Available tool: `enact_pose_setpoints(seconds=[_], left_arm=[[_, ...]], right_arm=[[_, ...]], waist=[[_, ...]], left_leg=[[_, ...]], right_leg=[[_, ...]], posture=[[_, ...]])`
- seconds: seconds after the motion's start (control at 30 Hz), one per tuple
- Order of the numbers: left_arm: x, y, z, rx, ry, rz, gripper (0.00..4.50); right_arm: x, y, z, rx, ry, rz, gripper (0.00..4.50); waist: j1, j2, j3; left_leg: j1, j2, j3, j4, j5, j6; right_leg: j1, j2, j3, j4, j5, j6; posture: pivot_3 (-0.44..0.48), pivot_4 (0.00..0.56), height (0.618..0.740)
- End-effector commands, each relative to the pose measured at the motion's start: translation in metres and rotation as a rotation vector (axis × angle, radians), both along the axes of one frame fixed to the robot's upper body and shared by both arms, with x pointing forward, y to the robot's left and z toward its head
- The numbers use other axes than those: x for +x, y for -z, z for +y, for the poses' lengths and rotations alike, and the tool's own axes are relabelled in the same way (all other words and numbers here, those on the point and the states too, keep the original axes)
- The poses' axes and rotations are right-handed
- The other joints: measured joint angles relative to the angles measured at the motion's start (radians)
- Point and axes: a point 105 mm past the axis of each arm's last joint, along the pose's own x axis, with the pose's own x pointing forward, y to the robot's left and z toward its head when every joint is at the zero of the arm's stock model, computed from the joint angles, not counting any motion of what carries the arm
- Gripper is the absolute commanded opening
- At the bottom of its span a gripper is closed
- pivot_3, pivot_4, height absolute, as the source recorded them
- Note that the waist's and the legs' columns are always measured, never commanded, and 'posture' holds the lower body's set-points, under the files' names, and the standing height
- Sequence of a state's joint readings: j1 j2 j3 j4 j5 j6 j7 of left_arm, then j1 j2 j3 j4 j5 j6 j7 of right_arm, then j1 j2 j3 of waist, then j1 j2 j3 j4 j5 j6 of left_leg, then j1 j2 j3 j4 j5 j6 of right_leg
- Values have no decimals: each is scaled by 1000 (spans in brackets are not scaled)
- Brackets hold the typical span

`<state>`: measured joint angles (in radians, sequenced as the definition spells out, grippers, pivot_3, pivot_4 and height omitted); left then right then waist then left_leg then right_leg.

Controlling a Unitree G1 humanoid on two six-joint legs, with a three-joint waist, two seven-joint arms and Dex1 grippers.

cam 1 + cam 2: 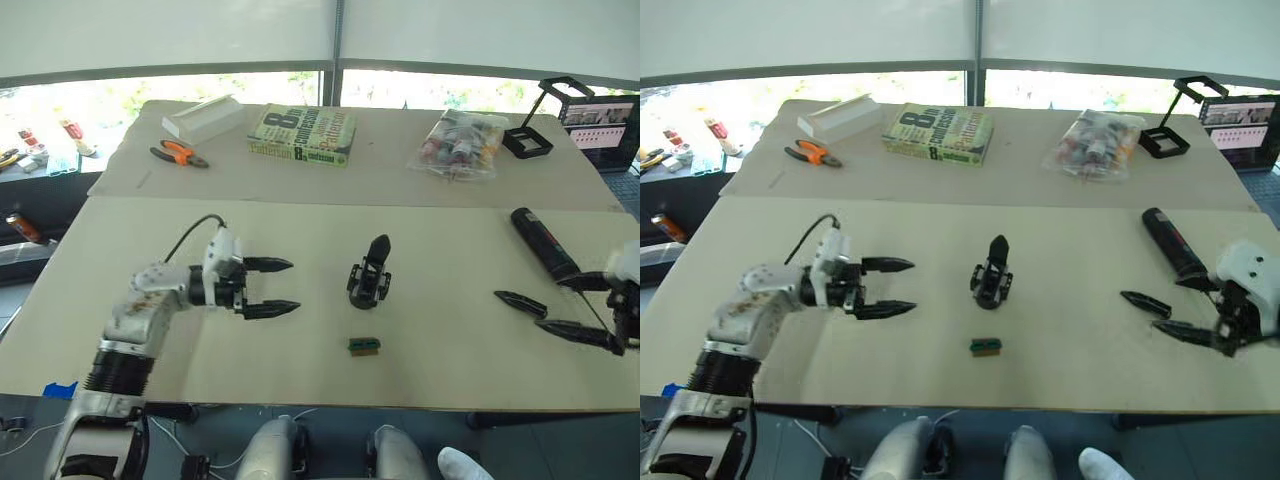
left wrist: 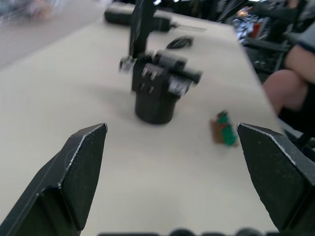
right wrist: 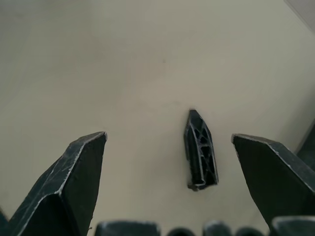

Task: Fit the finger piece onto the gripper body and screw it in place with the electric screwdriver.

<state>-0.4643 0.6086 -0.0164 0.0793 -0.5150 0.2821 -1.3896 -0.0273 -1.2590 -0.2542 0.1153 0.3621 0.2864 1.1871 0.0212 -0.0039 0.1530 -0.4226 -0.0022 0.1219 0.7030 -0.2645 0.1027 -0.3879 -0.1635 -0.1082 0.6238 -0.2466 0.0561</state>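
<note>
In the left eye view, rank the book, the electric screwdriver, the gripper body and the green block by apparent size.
1. book
2. electric screwdriver
3. gripper body
4. green block

The book lies farthest from the camera yet looks largest, so the order seems safe.

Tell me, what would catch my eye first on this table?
Probably the two black claws held open over the near table: the left gripper faces the gripper body, standing upright in the middle. The right gripper hangs open over the finger piece, which lies flat, with the electric screwdriver lying just behind it.
</note>
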Motion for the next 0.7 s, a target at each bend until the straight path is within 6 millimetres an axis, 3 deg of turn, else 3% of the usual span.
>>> enact_pose_setpoints(seconds=[0.03, 0.23, 0.47, 0.6, 0.7], left_arm=[[-8, -28, -6, -77, 57, -85, 4448], [-21, -36, -11, -84, 69, -94, 4448], [-32, -37, -9, -64, 59, -70, 4448], [-36, -40, -7, -53, 60, -62, 4500], [-38, -41, -7, -50, 66, -53, 4500]], right_arm=[[12, 14, -13, -47, 20, 108, 4500], [36, 34, -28, -137, 32, 184, 4500], [48, 52, -11, -94, -20, 286, 4500], [35, 62, -26, -221, -42, 384, 3325], [36, 60, -27, -201, -13, 393, 2261]], waist=[[-7, 0, 0], [-20, 0, 0], [-34, 0, 0], [-32, 1, 0], [-29, 1, 0]], left_leg=[[0, 0, 0, 1, 0, 0], [-1, 0, 3, 1, 2, -2], [0, 1, 3, 0, 2, -3], [0, 1, 3, 0, 2, -3], [1, 1, 2, 1, 2, -4]], right_leg=[[1, 0, 0, 0, 0, 0], [1, 3, 1, 1, -1, 1], [1, 5, 2, 1, -1, 1], [1, 5, 2, 1, -1, 1], [2, 5, 1, 1, -1, 1]], posture=[[0, 150, 740], [0, 150, 740], [0, 150, 740], [0, 150, 740], [0, 150, 740]])
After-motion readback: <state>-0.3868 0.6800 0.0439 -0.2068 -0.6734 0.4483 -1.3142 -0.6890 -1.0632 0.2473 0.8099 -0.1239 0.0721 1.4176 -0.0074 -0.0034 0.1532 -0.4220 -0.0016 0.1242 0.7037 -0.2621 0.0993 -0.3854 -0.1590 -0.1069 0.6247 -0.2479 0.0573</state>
